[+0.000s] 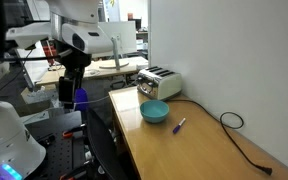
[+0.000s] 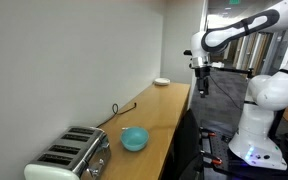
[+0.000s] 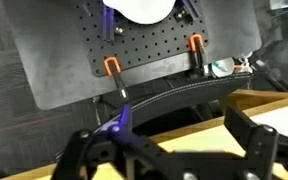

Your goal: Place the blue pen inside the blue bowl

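Note:
The blue bowl (image 1: 154,112) stands on the wooden table just in front of the silver toaster; it also shows in an exterior view (image 2: 134,138). The blue pen (image 1: 180,124) lies on the table right beside the bowl, apart from it. I can make it out in the exterior view with the white wall, and neither bowl nor pen shows in the wrist view. My gripper (image 1: 68,92) hangs in the air off the table's long edge, well away from bowl and pen, and shows in an exterior view (image 2: 202,86). In the wrist view its fingers (image 3: 164,138) are spread open and empty over the table edge.
A silver toaster (image 1: 159,82) (image 2: 74,155) stands at the table's end by the wall. A long black cable (image 1: 234,125) runs along the table. A small white object (image 2: 161,82) lies at the far end. A black perforated board (image 3: 134,50) lies below the gripper.

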Controlling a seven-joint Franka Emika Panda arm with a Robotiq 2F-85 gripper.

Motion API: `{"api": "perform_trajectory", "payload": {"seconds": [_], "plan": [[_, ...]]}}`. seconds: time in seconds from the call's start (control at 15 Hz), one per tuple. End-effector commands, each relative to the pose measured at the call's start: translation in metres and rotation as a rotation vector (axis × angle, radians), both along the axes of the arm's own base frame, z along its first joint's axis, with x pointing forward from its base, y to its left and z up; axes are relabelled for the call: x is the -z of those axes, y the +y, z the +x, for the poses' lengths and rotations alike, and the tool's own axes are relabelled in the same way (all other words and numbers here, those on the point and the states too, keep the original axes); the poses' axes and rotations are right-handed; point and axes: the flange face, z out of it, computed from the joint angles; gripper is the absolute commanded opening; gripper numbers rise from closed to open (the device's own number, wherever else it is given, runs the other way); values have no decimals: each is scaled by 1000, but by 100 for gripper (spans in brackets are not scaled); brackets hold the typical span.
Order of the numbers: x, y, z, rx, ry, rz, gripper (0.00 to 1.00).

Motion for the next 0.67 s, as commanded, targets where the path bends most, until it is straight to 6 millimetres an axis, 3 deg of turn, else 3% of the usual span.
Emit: {"api": "perform_trajectory", "payload": {"seconds": [0.0,0.13,0.33,0.6], "plan": [[-2,2,9,-15,-6,-12,100],[-5,8,12,-55,-1,-33,100],[-8,23,38,-118,-3,-83,100],[3,42,115,-220,-44,-123,100]]}}
